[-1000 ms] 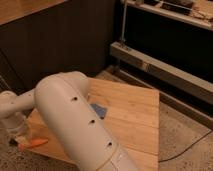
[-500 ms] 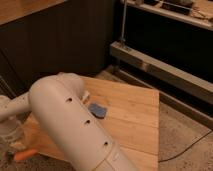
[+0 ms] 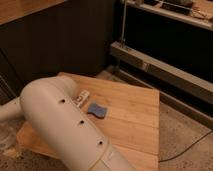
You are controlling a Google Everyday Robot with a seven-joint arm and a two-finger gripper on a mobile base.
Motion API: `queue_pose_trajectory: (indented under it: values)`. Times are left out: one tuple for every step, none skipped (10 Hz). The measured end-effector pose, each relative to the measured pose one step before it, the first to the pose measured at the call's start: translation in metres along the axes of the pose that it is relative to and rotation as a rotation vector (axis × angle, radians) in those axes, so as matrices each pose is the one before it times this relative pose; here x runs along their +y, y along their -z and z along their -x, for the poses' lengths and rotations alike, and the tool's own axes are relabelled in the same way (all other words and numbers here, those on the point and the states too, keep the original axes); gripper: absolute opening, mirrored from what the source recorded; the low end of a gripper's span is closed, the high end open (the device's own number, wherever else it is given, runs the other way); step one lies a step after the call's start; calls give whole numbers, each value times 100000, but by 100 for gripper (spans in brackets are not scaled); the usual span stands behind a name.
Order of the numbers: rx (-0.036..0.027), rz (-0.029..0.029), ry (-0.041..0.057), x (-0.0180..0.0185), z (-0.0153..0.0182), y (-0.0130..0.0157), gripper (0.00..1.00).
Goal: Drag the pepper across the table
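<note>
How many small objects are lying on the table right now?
2: a blue sponge mid-table and a white object beside it, by the arm. The arm may hide others, including the pepper. The gripper is at the far left.

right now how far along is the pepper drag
Done: cannot tell. No pepper shows, and the white arm hides the near-left part of the table. In hand: the gripper sits low by the table's left corner, its grasp unseen. Left: a drag across, toward the blue pad, is unconfirmed.
</note>
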Motion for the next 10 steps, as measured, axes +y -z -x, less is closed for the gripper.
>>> queue_pose_trajectory:
  values:
    - [31,54,76,39,29,-29,45]
    - [38,-7,244,78,131,-11,45]
    - [-40,-5,-65,-19,-32,17,45]
    - [-35,28,-145,-42,-79,-2,45]
    - [-39,0,-56,-16,-21,11,45]
    - [68,-9,290,95,143,-18,45]
    - [-14,-114,-18,-21,-46,31,45]
    - [-15,-773,-626,-150,-245,261,45]
    - [-51,-1219,-1238,-200,-434,346,45]
    - [-279,-2090,-2347,-245,-773,674,45]
